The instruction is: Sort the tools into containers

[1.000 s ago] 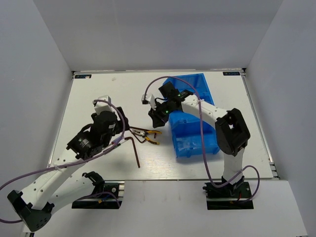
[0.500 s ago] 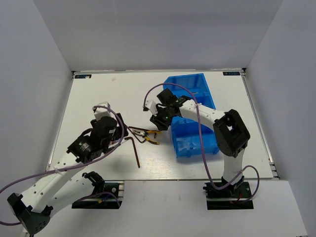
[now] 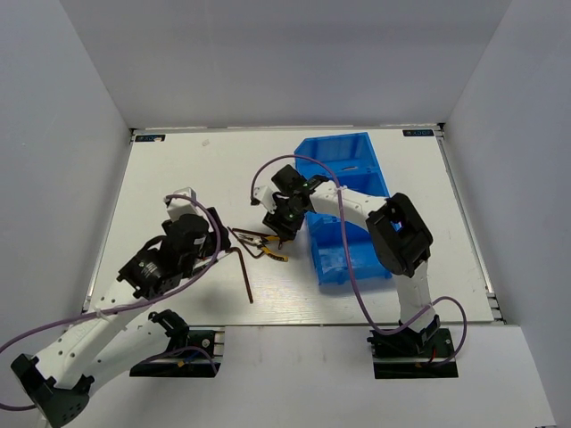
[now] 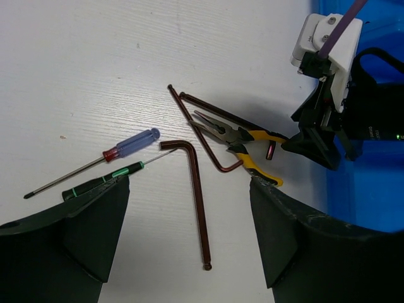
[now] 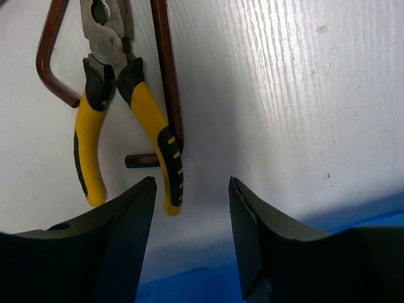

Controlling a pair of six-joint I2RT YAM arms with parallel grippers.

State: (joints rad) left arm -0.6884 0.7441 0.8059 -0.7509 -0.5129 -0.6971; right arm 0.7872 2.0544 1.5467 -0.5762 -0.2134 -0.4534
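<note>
Evidently no sorting shows yet: from above, the containers [image 3: 348, 152] sit just beside the right end effector [image 3: 278, 230], their contents impossible to make out. The pliers [image 3: 268, 246] lie loose on the counter [image 3: 169, 169] between it and the left end effector [image 3: 223, 242]. Ahead of its own spread, empty fingers, the left wrist view counts one pliers, two screwdrivers [image 4: 129, 144] and three hex keys [image 4: 197, 202]. The right wrist view shows that end effector likewise spread and empty, poised just short of the yellow pliers handles, with two hex keys alongside, so all six tools appear left to bin.
</note>
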